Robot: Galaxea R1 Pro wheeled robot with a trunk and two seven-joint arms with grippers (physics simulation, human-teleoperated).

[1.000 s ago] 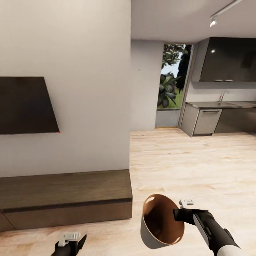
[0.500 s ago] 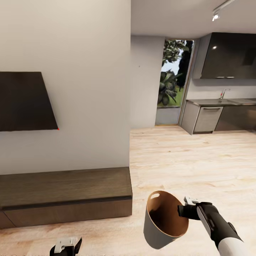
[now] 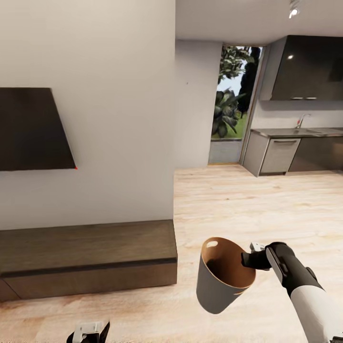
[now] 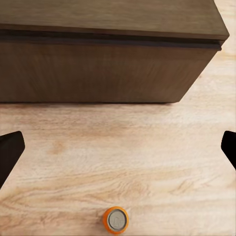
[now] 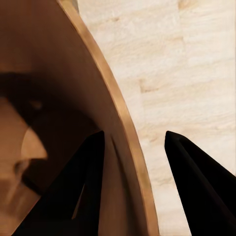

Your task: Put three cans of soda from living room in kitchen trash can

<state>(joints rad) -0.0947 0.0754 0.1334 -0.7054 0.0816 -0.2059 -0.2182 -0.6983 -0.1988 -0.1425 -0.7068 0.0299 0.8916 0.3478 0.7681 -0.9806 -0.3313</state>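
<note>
From the head camera I see my right gripper (image 3: 251,259) pinching the right-hand rim of the pale grey, tapered trash can with the glossy copper-brown inside (image 3: 220,288), holding it in the air above the light wood plank floor (image 3: 247,205). The bin is tilted, its mouth turned up and toward me, and a small handle slot shows in the far wall. In the right wrist camera the rim of the trash can (image 5: 125,123) runs between the two dark fingers (image 5: 196,182), one finger inside the brown wall and the other outside over the floor, so the jaws are clamped on that edge.

My left gripper (image 3: 88,332) sits at the bottom edge of the head view, low over the floor and near the long dark wood media bench (image 3: 85,257). The left wrist camera shows its two black fingertips (image 4: 10,152) at the far sides of the picture, spread wide with nothing between them. Below it, a small orange soda can with a silver-grey top (image 4: 116,220) stands upright on the planks, apart from the front of the bench (image 4: 98,69).

A dark flat screen (image 3: 31,128) hangs on the white wall above the bench. Further off, past the wall's corner, I see grey kitchen cabinets with a sink tap (image 3: 290,150) and a tall window with green plants (image 3: 233,95).
</note>
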